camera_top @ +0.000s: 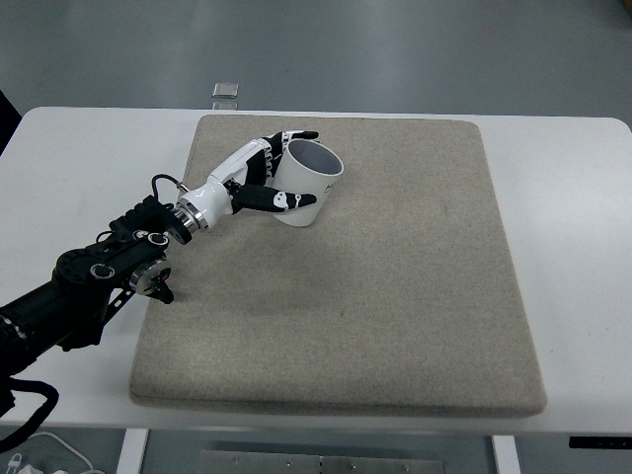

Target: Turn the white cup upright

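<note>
Top view, looking steeply down at a white table [573, 197] covered mostly by a square beige mat [395, 296]. From the picture's left edge a black arm reaches diagonally up toward the mat's far left corner, ending in the left hand [265, 176], white with black joints. Its fingers are curled around a white cup [304, 183]: the thumb [281, 200] lies across the near side of the wall, and the other fingers wrap the far side, one fingertip [304, 135] showing just past the rim. The cup sits at the mat's far left area, tilted, its open mouth facing up and slightly away to the right, its base low on the mat. That tilt suggests the flip is partway or nearly done; whether the base rests flat cannot be told. The side grip seems chosen so the wrist can roll the cup upright. A small clear object [226, 92] lies at the table's far edge. No right hand shows.
</note>
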Available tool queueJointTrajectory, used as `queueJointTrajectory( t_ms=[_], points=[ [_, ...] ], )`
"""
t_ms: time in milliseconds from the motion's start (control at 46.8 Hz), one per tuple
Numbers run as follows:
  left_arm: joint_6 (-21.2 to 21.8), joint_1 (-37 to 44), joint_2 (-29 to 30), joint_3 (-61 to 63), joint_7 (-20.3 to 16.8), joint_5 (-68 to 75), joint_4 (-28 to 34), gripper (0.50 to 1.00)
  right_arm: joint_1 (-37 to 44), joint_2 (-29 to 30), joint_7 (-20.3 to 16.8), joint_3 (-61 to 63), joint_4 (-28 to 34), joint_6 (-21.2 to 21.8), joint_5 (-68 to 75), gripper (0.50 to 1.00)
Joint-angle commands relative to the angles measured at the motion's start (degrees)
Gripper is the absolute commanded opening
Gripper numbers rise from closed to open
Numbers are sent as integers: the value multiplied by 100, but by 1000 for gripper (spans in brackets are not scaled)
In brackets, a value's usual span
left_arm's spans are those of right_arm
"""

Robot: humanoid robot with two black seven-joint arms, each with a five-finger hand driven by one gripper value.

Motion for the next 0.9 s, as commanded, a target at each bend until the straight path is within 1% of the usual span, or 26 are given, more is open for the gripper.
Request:
queueJointTrajectory(
  t_ms=[0, 85, 214, 278, 876],
  points=[
    [-50, 1, 0, -2, 0, -20, -9, 943, 0, 0, -3, 0, 0, 0, 1, 930],
    [-103, 1, 0, -11, 0, -29, -9, 943, 0, 0, 6, 0, 0, 0, 1, 930],
    [-182, -8, 0, -46, 0, -29, -9, 966, 0, 0, -3, 0, 0, 0, 1, 930],
    [-191, -8, -9, -55, 0, -29, -36, 992, 0, 0, -3, 0, 0, 0, 1, 930],
    [-191, -78, 0, -90, 0, -213, -62, 994, 0, 0, -3, 0, 0, 0, 1, 930]
  ],
)
